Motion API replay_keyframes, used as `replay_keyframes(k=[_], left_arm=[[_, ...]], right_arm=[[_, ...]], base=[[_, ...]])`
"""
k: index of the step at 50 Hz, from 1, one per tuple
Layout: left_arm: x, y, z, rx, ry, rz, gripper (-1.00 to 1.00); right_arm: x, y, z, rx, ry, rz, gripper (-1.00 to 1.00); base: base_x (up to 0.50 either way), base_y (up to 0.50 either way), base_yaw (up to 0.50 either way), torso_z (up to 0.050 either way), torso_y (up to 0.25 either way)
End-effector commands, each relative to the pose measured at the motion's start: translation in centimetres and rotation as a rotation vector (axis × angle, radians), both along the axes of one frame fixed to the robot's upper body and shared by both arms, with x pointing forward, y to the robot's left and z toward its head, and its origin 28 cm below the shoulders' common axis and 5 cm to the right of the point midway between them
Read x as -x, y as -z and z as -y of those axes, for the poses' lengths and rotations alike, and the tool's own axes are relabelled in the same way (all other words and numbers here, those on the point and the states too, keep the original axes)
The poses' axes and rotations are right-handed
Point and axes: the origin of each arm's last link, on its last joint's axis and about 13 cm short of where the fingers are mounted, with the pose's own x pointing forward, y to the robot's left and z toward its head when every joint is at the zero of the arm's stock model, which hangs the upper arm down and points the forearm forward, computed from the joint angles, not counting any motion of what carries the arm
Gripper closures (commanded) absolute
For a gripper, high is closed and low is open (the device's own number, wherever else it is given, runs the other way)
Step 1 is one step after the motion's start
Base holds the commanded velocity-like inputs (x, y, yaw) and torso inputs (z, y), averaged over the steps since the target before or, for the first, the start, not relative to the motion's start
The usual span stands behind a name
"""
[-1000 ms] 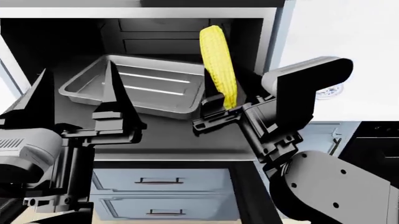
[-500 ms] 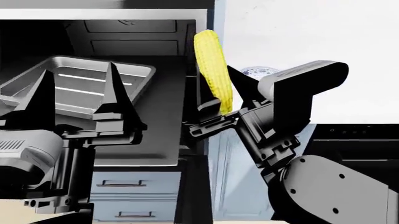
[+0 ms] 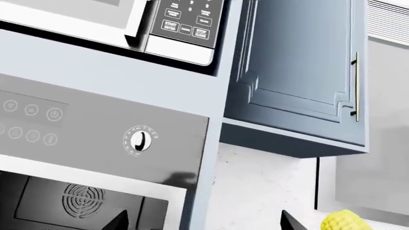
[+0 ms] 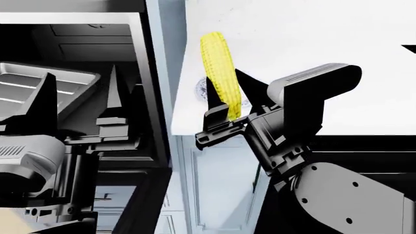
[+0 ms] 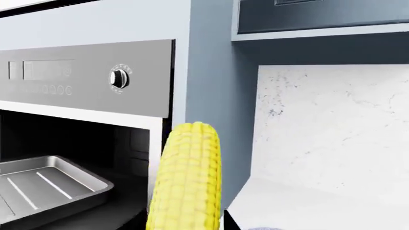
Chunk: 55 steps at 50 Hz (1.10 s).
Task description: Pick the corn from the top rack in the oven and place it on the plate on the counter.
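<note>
Swung well to the right within the last second. Corn (image 4: 219, 73) out of the oven (image 4: 85, 39) now, where a second ago sat upright against the dark cavity beside the baking tray (image 4: 39, 83). Now upright over the white bench (image 4: 312, 39), thick lower end clenched in the right end effector (image 4: 224, 83), tapered tip pointing up. Same grasp as a second ago, with no visible slip of the cob between the fingers.

Plate (image 4: 201, 88) shifted too: off at the right edge a second ago, now peeking out directly behind the corn in the head view, blue-patterned rim showing on both sides of the cob. Cannot tell whether truly above the plate or only lined up with it from this angle. In the right wrist view, corn (image 5: 188, 177) large and close, oven opening to one side and bench surface to the other, so probably near the bench's front edge.

Left end effector (image 4: 81, 73) released and empty, fingers spread, in front of the oven opening, doing nothing for the carry.

Meaning for the task: pick done, transfer mostly done. Left to do, by judgement: reach further in over the plate, tip the cob flat, lower, let go. Risk of rolling off the small plate if dropped from upright.
</note>
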Motion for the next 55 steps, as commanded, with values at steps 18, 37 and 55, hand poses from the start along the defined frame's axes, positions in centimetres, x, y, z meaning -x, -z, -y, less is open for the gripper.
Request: replay_keyframes(k=[18, 37, 55], left_arm=[[0.02, 0.07, 0.05, 0.0, 0.001, 0.001, -1.0], [-0.01, 0.04, 0.11, -0.001, 0.002, -0.001, -1.0], [0.03, 0.01, 0.08, 0.0, -0.001, 0.0, -1.0]], right_arm=[[0.05, -0.15, 0.1, 0.007, 0.006, 0.031, 1.0], [0.34, -0.05, 0.02, 0.001, -0.023, 0.034, 1.0], [0.4, -0.19, 0.14, -0.018, -0.021, 0.03, 1.0]], base=[[0.08, -0.5, 0.0, 0.0, 0.001], [0.08, -0.5, 0.0, 0.0, 0.001], [0.12, -0.03, -0.02, 0.0, 0.001]])
